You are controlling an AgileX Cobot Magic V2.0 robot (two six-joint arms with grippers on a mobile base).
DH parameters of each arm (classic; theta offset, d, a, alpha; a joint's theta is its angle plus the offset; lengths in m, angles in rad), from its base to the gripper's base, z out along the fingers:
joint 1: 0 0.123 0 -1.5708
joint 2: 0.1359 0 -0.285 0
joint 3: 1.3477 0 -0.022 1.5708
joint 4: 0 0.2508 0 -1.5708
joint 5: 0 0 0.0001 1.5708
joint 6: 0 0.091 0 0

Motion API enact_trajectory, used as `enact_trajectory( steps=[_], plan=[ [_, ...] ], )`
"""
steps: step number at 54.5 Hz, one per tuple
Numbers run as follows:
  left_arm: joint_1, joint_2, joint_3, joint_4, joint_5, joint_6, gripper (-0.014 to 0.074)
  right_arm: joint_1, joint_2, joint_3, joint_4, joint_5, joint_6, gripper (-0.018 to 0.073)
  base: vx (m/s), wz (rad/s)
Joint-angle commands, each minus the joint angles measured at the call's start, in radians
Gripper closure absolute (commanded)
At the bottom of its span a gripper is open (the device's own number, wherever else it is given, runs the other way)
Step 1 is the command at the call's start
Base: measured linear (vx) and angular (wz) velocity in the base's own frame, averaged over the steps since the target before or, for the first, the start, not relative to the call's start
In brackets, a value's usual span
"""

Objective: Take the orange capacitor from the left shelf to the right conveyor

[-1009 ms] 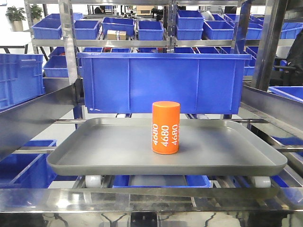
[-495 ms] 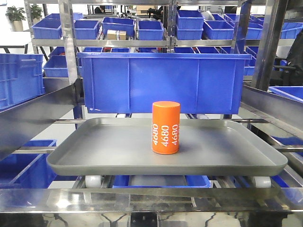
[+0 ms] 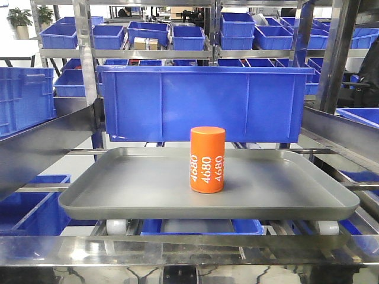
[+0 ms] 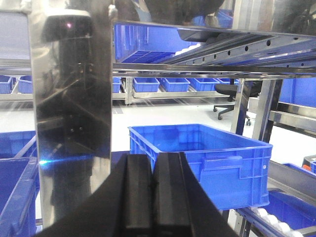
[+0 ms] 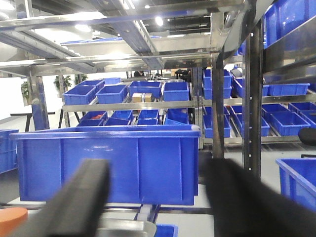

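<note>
The orange capacitor [image 3: 207, 159] stands upright in the middle of the grey tray [image 3: 118, 189] on the left shelf [image 3: 89, 77]. No gripper shows in the front view. In the right wrist view my right gripper [image 5: 160, 173] is open and empty. The capacitor's top [image 5: 12, 219] shows at the bottom left there, left of the left finger and apart from it. A corner of the tray [image 5: 126, 228] lies below the gripper. My left gripper [image 4: 154, 160] is shut and empty, next to a steel shelf post [image 4: 69, 123]. The right conveyor is out of view.
A large blue bin [image 3: 204, 103] stands right behind the tray, also in the right wrist view [image 5: 106, 163]. Slanted steel side rails [image 3: 41, 148] flank the tray. Another blue bin [image 4: 207, 158] sits beyond the left gripper. Several blue bins fill the back shelves.
</note>
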Motion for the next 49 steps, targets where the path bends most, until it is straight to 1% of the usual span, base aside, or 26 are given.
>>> enact_trajectory(
  steps=[1,6,10,15,19,22,27,31,38,49],
  plan=[
    [-0.008,-0.004,-0.030,-0.005,-0.081,-0.006,0.0603,-0.005,0.005,-0.031,0.015,-0.118,0.000,-0.0112,0.00,0.00],
    [-0.008,-0.004,-0.030,-0.005,-0.081,-0.006,0.0603,-0.005,0.006,-0.031,0.064,-0.117,0.000,-0.0151,0.00,0.00],
    [-0.008,-0.004,-0.030,-0.005,-0.081,-0.006,0.0603,-0.005,0.020,-0.035,0.105,-0.082,-0.043,-0.0148,0.00,0.00],
    [-0.008,-0.004,-0.030,-0.005,-0.081,-0.006,0.0603,0.009,0.050,-0.035,0.199,-0.032,-0.169,-0.0138,0.00,0.00],
    [-0.008,-0.004,-0.030,-0.005,-0.081,-0.006,0.0603,0.038,0.088,-0.035,0.303,0.002,-0.295,-0.0129,0.00,0.00],
    [-0.008,-0.004,-0.030,-0.005,-0.081,-0.006,0.0603,0.069,0.125,-0.035,0.398,0.020,-0.392,-0.0124,0.00,0.00],
    [-0.008,-0.004,-0.030,-0.005,-0.081,-0.006,0.0603,0.128,0.186,-0.035,0.548,0.041,-0.520,-0.0121,0.00,0.00],
    [-0.008,-0.004,-0.030,-0.005,-0.081,-0.006,0.0603,0.174,0.245,-0.035,0.618,0.043,-0.595,-0.0118,0.00,0.00],
    [-0.008,-0.004,-0.030,-0.005,-0.081,-0.006,0.0603,0.238,0.338,-0.035,0.669,0.036,-0.666,-0.0113,0.00,0.00],
    [-0.008,-0.004,-0.030,-0.005,-0.081,-0.006,0.0603,0.307,0.430,-0.035,0.693,0.012,-0.695,-0.0105,0.00,0.00]
  ],
)
